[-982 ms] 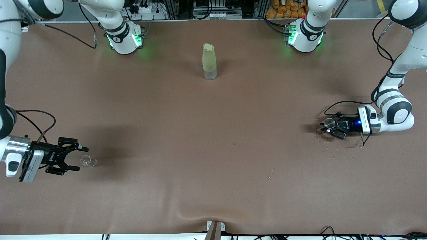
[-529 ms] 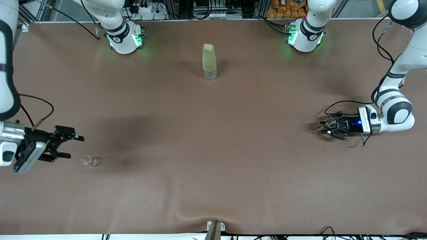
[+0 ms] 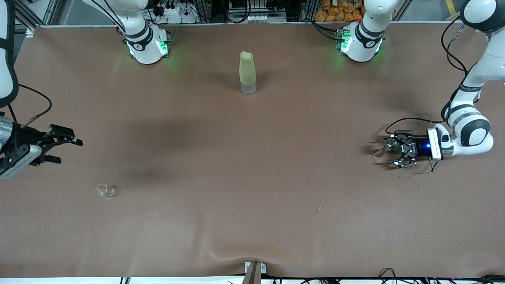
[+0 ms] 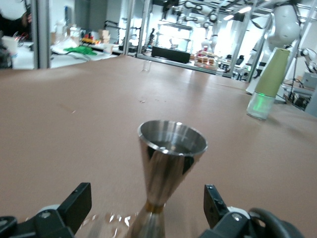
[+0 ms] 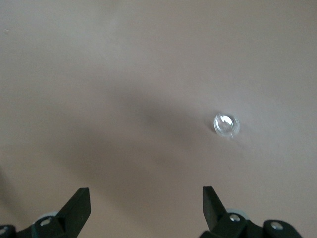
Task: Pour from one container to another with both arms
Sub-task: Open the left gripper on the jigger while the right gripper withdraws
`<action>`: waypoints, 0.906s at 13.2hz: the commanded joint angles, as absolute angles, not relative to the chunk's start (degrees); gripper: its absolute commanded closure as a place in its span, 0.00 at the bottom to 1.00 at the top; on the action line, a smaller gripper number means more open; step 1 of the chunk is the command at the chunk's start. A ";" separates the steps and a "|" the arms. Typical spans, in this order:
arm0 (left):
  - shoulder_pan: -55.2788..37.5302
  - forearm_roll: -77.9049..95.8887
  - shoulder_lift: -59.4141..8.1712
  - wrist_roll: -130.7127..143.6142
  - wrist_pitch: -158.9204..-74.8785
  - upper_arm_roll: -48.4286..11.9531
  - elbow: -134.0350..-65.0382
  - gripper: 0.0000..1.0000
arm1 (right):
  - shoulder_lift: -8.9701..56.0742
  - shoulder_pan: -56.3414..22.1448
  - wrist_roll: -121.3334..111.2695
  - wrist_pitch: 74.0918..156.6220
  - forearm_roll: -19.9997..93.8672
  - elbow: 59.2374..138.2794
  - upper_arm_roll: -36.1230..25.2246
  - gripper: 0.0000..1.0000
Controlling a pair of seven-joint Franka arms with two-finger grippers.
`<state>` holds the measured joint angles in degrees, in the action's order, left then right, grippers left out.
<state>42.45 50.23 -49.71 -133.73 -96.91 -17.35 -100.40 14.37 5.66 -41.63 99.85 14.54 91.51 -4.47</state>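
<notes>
Between left tool (image 4: 146, 208) fingers, jigger (image 4: 168, 173)

The front camera sits high across the brown desk (image 3: 252, 157), facing both robot bases and taking in the whole surface from far off. The left wrist camera rides low, just above the desk, looking level between its own hand's fingers (image 4: 79, 201) close onto a steel double-cone jigger (image 4: 166, 173); the tall pale green bottle with a clear base (image 4: 267, 82) shows in both this view and the front view (image 3: 247, 73). The right wrist camera looks straight down from higher up, sharing a small clear glass (image 5: 226, 125) with the front view (image 3: 104, 190).
</notes>
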 commanded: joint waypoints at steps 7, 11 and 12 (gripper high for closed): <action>42.01 39.74 -36.23 -101.03 -100.10 -15.21 -100.37 0.00 | 5.63 1.49 -11.46 87.56 3.08 92.29 -5.71 0.00; 41.84 32.09 -31.92 -80.90 -99.93 -16.34 -98.00 0.00 | 1.95 1.49 -6.86 83.59 2.90 90.62 -5.71 0.00; 41.84 31.21 -30.51 -76.77 -99.84 -16.52 -98.00 0.00 | 1.41 1.32 -5.72 82.80 1.94 90.27 -5.63 0.00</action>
<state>41.99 33.70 -33.34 -83.52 -99.19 -16.17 -97.35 3.81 2.31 -8.43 84.31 4.01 90.22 -5.28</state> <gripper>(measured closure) 0.000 0.000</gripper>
